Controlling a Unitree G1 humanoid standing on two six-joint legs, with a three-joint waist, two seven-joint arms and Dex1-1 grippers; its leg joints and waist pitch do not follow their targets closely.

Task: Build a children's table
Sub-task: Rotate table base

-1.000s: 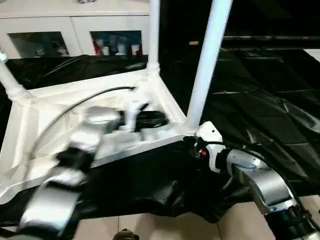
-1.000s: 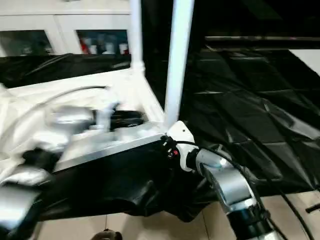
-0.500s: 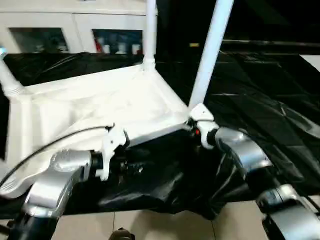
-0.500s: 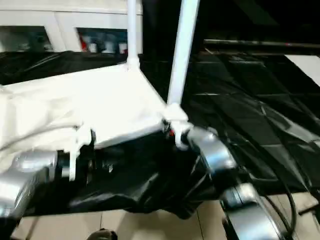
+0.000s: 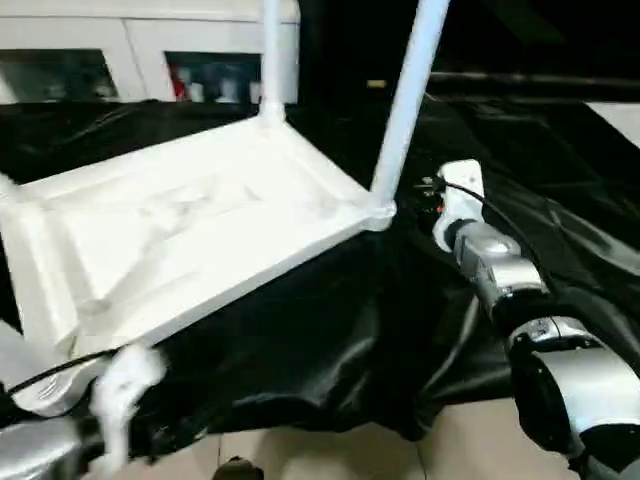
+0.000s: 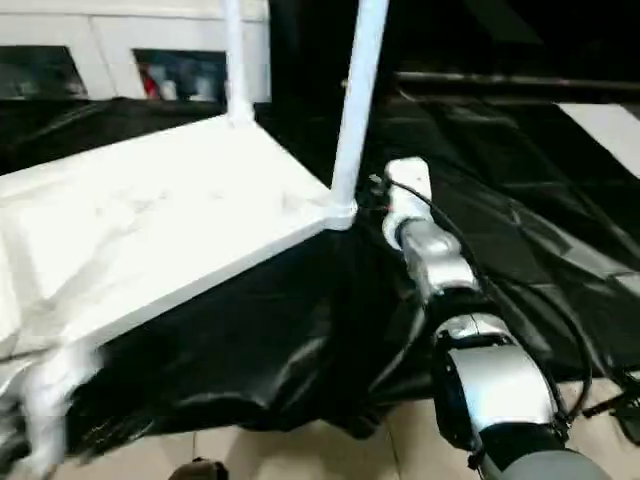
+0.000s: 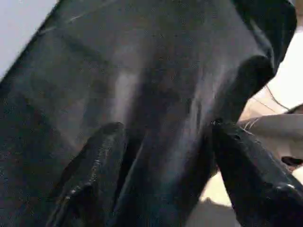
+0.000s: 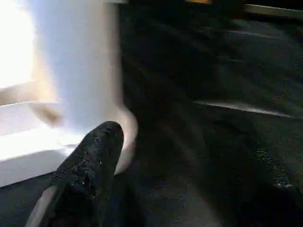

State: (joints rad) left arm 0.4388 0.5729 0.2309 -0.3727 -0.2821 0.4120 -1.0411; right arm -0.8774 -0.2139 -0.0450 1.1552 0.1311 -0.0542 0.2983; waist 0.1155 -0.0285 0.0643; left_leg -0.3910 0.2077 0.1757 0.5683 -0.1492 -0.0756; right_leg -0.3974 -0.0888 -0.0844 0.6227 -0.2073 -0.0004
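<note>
Head view: white plastic rectangular tabletop (image 5: 190, 235) upside down on black plastic sheet (image 5: 520, 170), white tubular legs (image 5: 405, 100) upright at its corners; white glass-door cabinet (image 5: 150, 50) behind; no legible writing
Left wrist view: left gripper (image 7: 165, 161) wide, empty, over sheet
Right wrist view: right gripper (image 8: 189, 161) apart, empty, beside a corner leg

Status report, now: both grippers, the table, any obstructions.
Left gripper open over black plastic sheet, holding nothing. Right gripper open beside near white tubular leg. White ribbed plastic tabletop upside down, two legs seen socketed.

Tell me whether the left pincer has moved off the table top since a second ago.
Yes. It was over the upturned table top; now the left pincer hangs low off its near edge, against the black sheet.
</note>
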